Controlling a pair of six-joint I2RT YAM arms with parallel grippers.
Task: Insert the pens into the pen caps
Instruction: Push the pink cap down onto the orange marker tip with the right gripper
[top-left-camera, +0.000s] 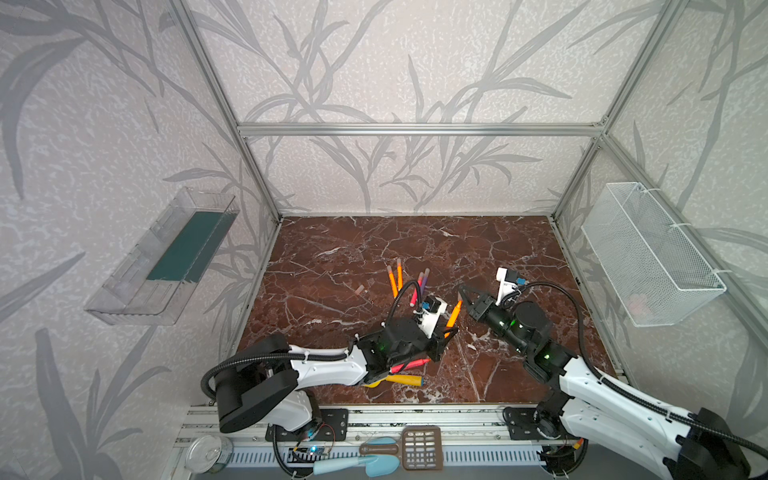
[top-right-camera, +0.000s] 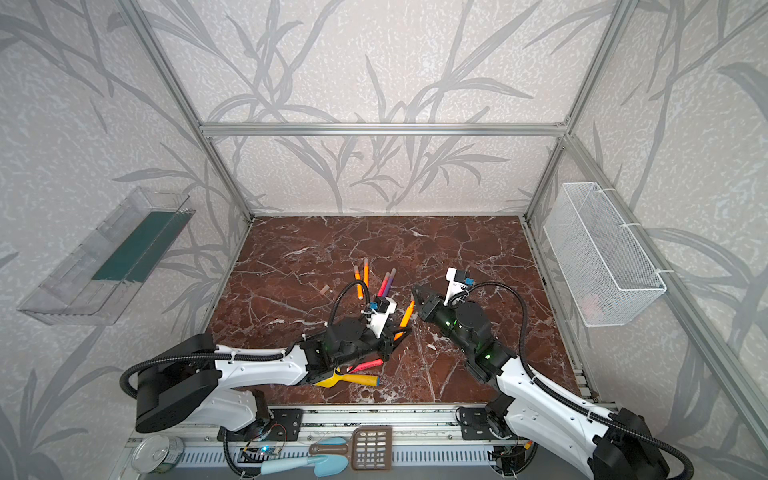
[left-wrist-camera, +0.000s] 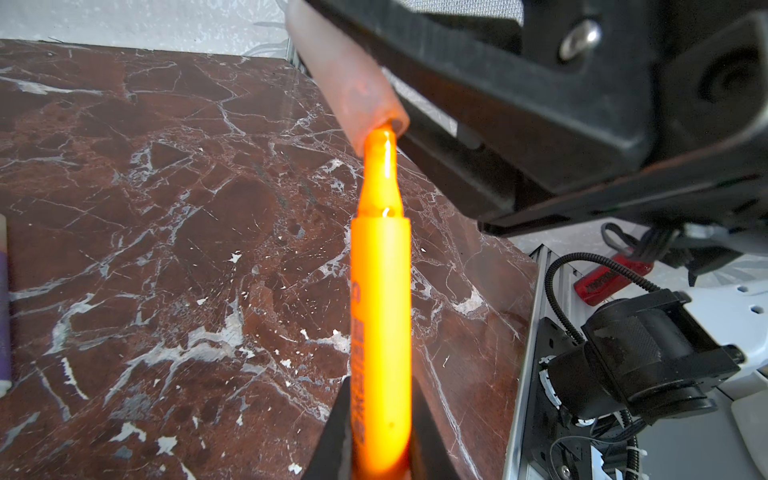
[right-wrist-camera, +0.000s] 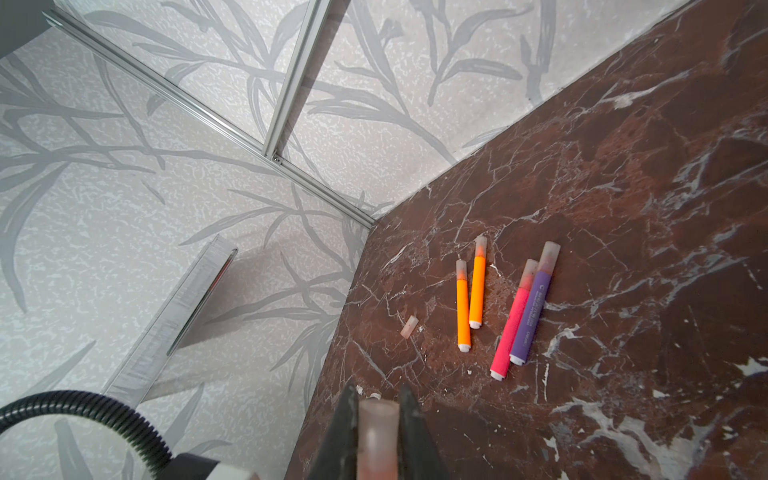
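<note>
My left gripper (left-wrist-camera: 380, 386) is shut on an orange pen (left-wrist-camera: 380, 299), whose tip points up and away toward my right gripper (top-left-camera: 461, 291). My right gripper (right-wrist-camera: 379, 395) is shut on a pale pen cap (right-wrist-camera: 378, 432). In the left wrist view the pen's tip sits just inside the mouth of that cap (left-wrist-camera: 345, 75). Two capped orange pens (right-wrist-camera: 463, 307), a capped pink pen (right-wrist-camera: 513, 320) and a capped purple pen (right-wrist-camera: 532, 307) lie together on the marble table (top-left-camera: 332, 332). A loose cap (right-wrist-camera: 409, 325) lies left of them. Another pink pen (top-left-camera: 411, 365) lies partly under my left arm.
A yellow toy shovel (top-left-camera: 405, 379) lies beside the pink pen under my left arm. A clear bin (top-left-camera: 162, 257) hangs on the left wall and a white wire basket (top-left-camera: 648, 253) on the right wall. A tin can (top-left-camera: 208, 453) and scoops (top-left-camera: 419, 446) sit on the front rail.
</note>
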